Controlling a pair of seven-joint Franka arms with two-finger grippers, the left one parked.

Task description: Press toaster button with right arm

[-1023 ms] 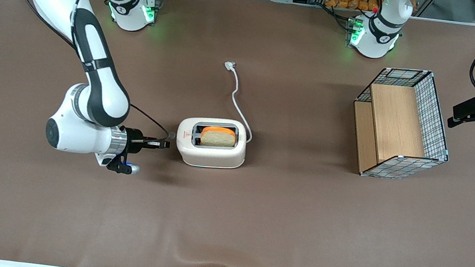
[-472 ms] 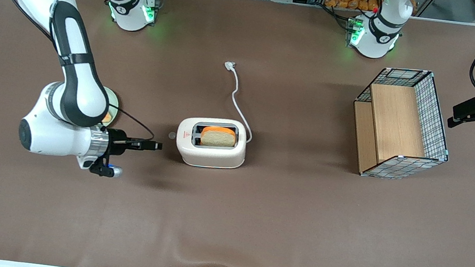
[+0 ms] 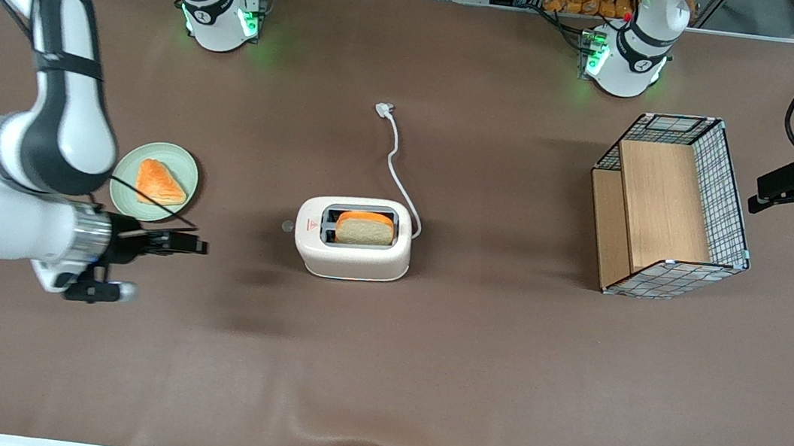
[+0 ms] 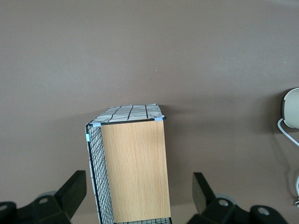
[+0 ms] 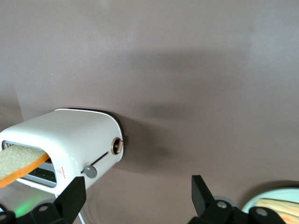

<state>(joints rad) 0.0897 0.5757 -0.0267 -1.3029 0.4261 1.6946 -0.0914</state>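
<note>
The cream-white toaster (image 3: 354, 259) stands mid-table with a slice of bread (image 3: 364, 228) in one slot. Its small grey button (image 3: 286, 225) sticks out from the narrow end that faces the working arm. My right gripper (image 3: 201, 247) hovers well short of that end, a little nearer the front camera than the button, pointing mostly down at the bare table. In the right wrist view the toaster (image 5: 79, 135) and the button (image 5: 90, 171) show off to the left. Its fingers (image 5: 74, 197) stand wide apart, open, with nothing between them.
A green plate (image 3: 121, 189) with a triangular toast piece (image 3: 159, 182) lies beside the right arm's wrist. The white cord (image 3: 398, 155) trails from the toaster toward the arm bases. A wire basket with wooden shelves (image 3: 672, 204) stands toward the parked arm's end.
The right arm has drawn back from the toaster's button end toward its own end of the table. This widened the gap and uncovered the plate.
</note>
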